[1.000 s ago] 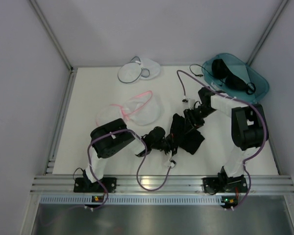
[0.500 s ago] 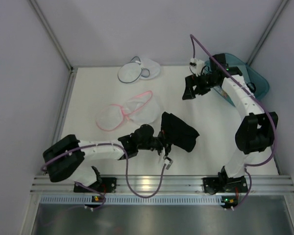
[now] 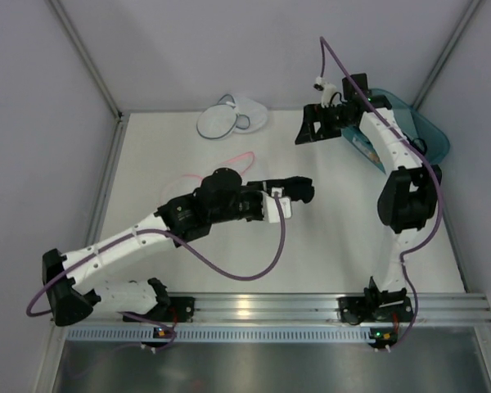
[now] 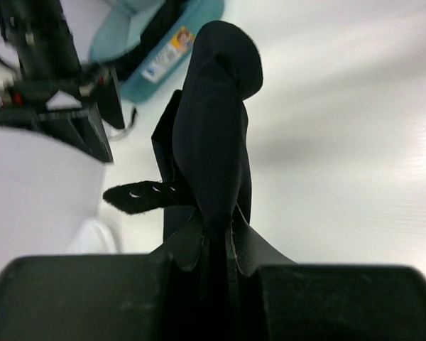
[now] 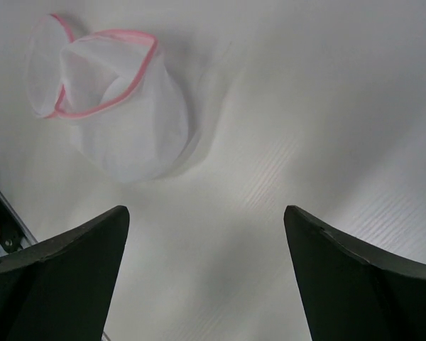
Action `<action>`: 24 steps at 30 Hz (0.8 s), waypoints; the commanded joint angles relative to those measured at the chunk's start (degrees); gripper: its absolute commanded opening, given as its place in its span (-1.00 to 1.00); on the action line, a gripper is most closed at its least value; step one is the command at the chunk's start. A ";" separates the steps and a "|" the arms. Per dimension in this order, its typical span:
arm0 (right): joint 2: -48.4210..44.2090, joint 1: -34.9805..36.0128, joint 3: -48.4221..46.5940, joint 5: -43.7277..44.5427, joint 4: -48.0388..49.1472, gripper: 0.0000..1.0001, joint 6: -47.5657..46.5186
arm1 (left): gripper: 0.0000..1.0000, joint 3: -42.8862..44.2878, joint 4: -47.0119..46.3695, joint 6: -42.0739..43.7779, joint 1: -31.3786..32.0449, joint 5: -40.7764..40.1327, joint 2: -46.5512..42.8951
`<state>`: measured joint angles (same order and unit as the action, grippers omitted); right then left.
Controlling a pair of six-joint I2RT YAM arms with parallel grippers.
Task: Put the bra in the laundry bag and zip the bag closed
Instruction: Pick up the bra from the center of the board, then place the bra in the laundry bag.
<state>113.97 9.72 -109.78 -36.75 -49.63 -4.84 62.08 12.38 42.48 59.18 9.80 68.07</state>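
1. Left end effector point(image 4: 216, 245) is pressed together on the bra point(image 4: 216, 135). The black fabric is pinched between the jaws, and in the left wrist view a padded cup and a strap tab stick out beyond them.
2. In the top view the held bra sits at the centre of the frame, off the counter point(image 3: 352, 237), at the end of the left arm stretched out from the lower left.
3. Right end effector point(image 3: 309, 131) is at upper right, just beside the teal bin point(image 3: 432, 139). Its jaws are spread wide with nothing between them (right wrist view).
4. Laundry bag point(image 3: 221, 123) with the grey rim lies at the upper centre of the counter, its two halves side by side and well apart from the bra.
5. Pink-rimmed bag point(image 5: 121, 121) lies on the counter below the right end effector – in the top view it is mostly hidden behind the left arm.
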 commanded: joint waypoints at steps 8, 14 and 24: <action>7.22 6.45 -8.34 0.54 9.89 0.69 6.60 | -1.00 10.25 12.58 -32.01 -22.77 4.07 2.59; 11.62 11.37 -10.63 3.26 15.43 0.57 6.17 | -1.00 10.34 13.11 -36.94 -37.72 11.10 2.68; 19.61 16.82 -13.44 7.93 23.61 0.40 2.82 | -1.00 9.72 13.02 -42.30 -52.84 19.46 4.70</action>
<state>131.24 25.58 -118.83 -30.17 -31.51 -0.69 70.22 26.02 2.87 7.84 24.82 72.82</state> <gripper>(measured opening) 0.711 0.093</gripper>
